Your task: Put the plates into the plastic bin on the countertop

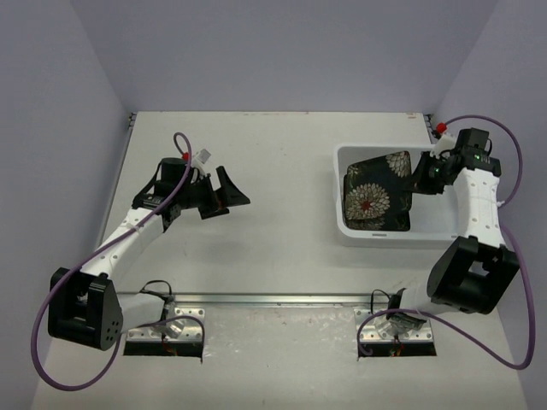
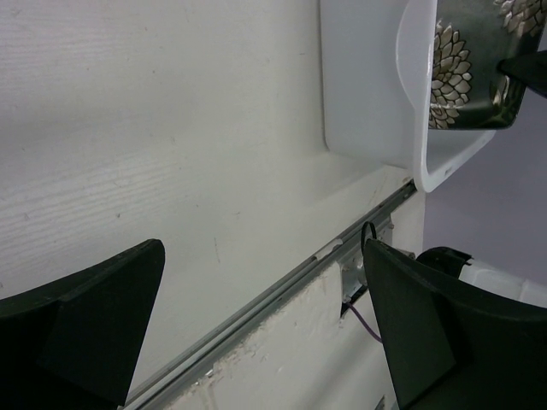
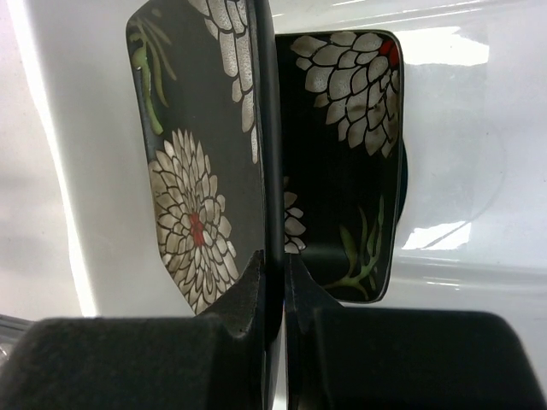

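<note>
Rim grasp, right arm

Right gripper [image 3: 273, 266] pinches the rim of a square glossy black chrysanthemum plate [image 3: 201, 171] inside the white translucent plastic bin [image 1: 376, 237], a matching plate [image 3: 342, 154] behind it. Left gripper [image 1: 224, 196] hangs wide open above the off-white countertop [image 1: 282, 256].

2 black sq. plates [image 1: 369, 201] — 1 plastic bin [image 1: 385, 237] — 2 arms [image 1: 128, 235].

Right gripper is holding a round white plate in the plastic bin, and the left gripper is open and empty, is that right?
Not quite. The right gripper is pinching a square black plate with chrysanthemum flowers, not a round white one; the right wrist view shows it. The rest holds: it is in the plastic bin, and the left gripper is open and empty.
</note>
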### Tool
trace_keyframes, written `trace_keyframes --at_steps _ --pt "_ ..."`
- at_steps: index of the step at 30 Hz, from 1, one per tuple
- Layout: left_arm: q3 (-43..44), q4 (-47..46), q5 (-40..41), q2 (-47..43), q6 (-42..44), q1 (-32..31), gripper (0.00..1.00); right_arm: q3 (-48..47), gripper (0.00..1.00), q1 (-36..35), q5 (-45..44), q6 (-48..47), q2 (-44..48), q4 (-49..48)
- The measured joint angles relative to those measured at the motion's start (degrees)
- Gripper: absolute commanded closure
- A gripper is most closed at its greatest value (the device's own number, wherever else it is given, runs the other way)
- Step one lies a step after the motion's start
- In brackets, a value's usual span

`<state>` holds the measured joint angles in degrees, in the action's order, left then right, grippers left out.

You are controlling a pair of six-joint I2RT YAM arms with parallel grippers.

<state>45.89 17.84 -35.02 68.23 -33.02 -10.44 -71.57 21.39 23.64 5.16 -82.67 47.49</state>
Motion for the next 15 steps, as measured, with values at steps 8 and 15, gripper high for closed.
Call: trace_keyframes --at_steps 8,15 --pt "0.0 -0.1 -0.9 0.0 1.0 0.0 0.0 0.0 0.77 0.0 -0.4 -0.5 -1.9 -2.1" --pt "0.0 0.0 -0.9 0.1 1.7 0.0 0.0 0.0 0.52 0.2 -1.1 -0.6 -3.0 -2.5"
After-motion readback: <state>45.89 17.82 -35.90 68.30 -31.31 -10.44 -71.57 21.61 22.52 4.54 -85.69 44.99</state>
